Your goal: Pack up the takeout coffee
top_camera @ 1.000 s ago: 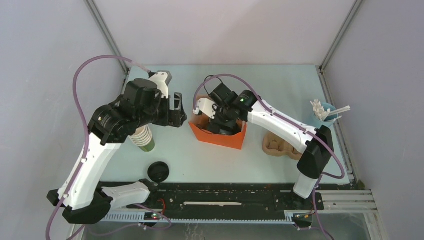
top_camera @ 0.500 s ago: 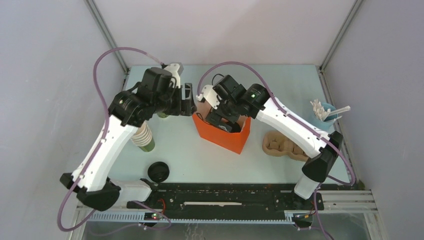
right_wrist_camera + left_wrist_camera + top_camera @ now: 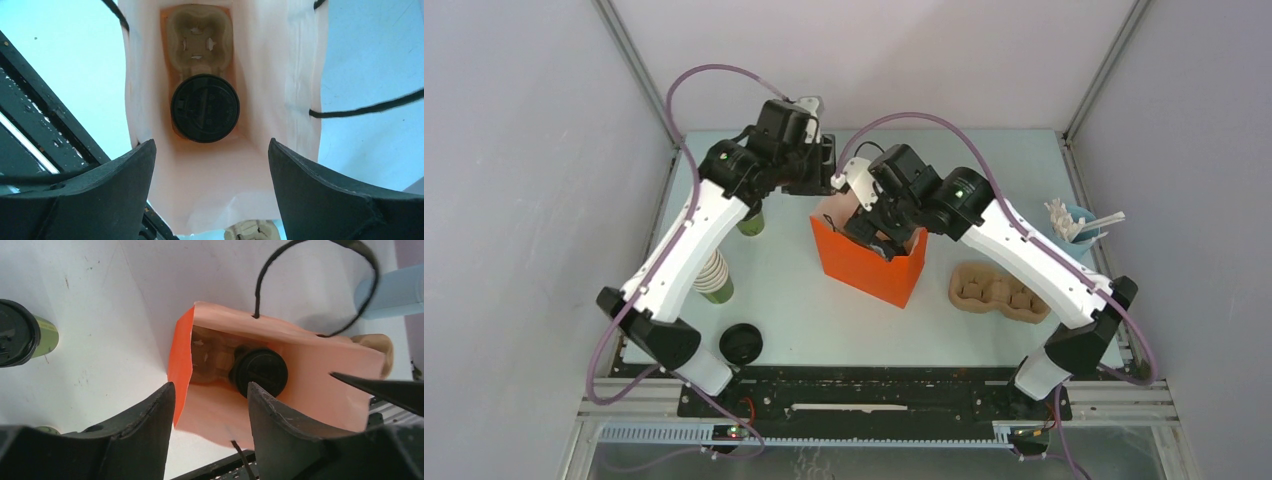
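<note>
Left and right jaws apart, empty, over orange bag (image 3: 310, 370) | lidded cup (image 3: 47, 335) on counter (image 3: 100, 300): light, crushable paper (fill unclear, possibly sloshy) | you grip mid-wall, below lid (image 3: 12, 332), gently.

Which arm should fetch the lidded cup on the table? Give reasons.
Left. The lidded cup stands near the left gripper, which is open and empty. The right gripper hangs over the orange bag, farther off.

bag (image 3: 869, 265): centre, upright
cup in bag (image 3: 205, 107): at the bottom, in carrier insert (image 3: 199, 35)
second cup (image 3: 751, 222): left of bag, apart
cup stack (image 3: 712, 277): in front of second cup
loose lid (image 3: 741, 343): in front of cup stack
spare carrier (image 3: 999, 292): right of bag
</note>
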You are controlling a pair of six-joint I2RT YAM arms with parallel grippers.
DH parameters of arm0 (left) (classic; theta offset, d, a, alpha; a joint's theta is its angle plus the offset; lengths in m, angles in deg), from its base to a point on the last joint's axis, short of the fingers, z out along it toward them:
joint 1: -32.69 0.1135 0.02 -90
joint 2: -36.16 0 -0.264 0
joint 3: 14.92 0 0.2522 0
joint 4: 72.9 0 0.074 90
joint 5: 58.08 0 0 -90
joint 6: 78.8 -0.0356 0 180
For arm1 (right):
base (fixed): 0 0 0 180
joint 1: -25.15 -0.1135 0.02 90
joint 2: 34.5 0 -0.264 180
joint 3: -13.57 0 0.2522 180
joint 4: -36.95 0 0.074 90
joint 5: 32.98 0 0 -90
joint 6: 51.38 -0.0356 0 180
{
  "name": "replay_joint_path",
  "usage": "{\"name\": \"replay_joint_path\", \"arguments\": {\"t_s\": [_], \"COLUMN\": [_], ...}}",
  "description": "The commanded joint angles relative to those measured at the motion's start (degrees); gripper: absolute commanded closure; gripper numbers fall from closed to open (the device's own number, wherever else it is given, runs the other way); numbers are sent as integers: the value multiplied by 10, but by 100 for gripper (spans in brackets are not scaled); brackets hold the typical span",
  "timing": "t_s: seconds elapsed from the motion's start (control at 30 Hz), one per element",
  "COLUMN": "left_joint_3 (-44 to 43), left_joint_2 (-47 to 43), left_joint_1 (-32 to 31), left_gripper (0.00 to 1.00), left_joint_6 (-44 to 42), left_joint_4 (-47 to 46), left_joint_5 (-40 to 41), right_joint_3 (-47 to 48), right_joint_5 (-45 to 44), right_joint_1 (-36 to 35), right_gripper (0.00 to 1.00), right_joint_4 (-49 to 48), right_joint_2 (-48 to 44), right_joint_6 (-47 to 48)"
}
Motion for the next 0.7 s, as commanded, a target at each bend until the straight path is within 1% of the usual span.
{"name": "replay_joint_path", "arguments": {"t_s": [0.0, 0.17, 0.3, 0.53, 0.67], "left_joint_3": [-25, -12, -20, -18, -3], "left_joint_2": [30, 56, 78, 95, 88], "left_joint_1": [5, 5, 6, 6, 6], "left_gripper": [41, 46, 52, 69, 83], "left_joint_6": [-15, -30, -40, -53, -62], "left_joint_4": [-15, -39, -45, -51, -70], "left_joint_5": [4, 22, 31, 30, 35], "right_joint_3": [-6, -34, -28, 3, 26], "right_joint_5": [17, 30, 31, 37, 39], "right_joint_1": [8, 15, 20, 27, 29], "right_gripper": [10, 11, 11, 12, 14], "right_joint_4": [-13, -24, -19, -12, -15], "right_joint_2": [-35, -52, -56, -71, -82], "right_joint_6": [-21, -20, -14, -26, -41]}}
